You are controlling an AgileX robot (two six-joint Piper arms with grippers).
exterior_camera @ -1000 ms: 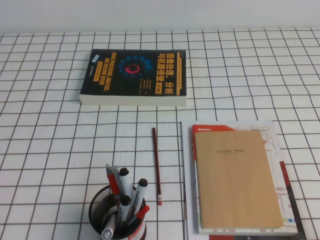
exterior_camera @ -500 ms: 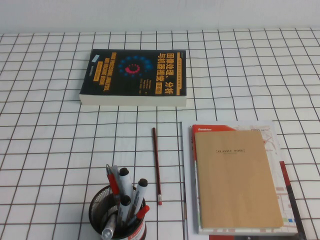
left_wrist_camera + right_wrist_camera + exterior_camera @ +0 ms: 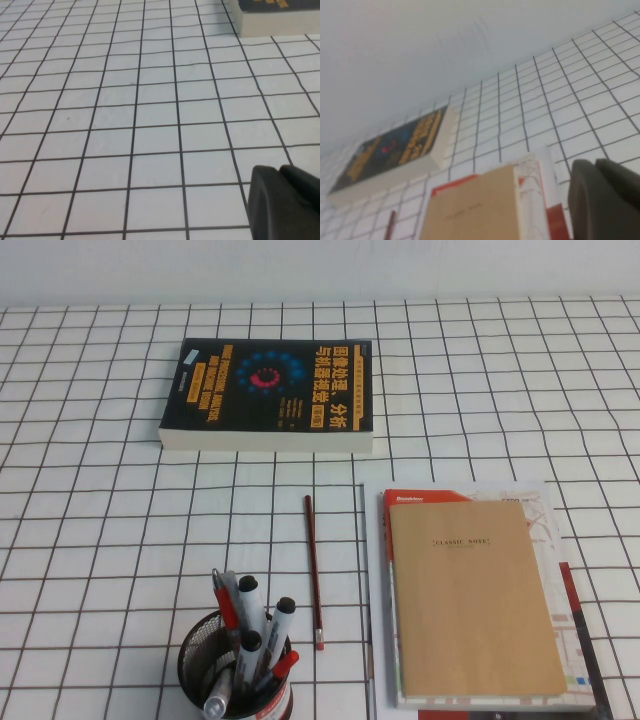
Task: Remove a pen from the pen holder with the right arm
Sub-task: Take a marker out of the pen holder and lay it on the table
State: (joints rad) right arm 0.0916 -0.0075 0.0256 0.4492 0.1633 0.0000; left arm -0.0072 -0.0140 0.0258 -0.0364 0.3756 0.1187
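High view is showing the mesh pen holder (image 3: 195,665) at 7 o'clock, markers (image 3: 248,592) leaning inside. The right gripper (image 3: 600,192), hanging closed and empty near the notebook (image 3: 470,600) at 4 o'clock, should be opening before descending on one cap. The left gripper (image 3: 281,195), state indeterminable, is hovering over gridded cloth (image 3: 150,125).

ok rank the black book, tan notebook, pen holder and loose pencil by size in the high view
1. tan notebook, nearer the camera
2. black book, close behind
3. pen holder, cut off by the frame
4. pencil
Both outside this view: left end effector, right end effector, each in its wrist view only.
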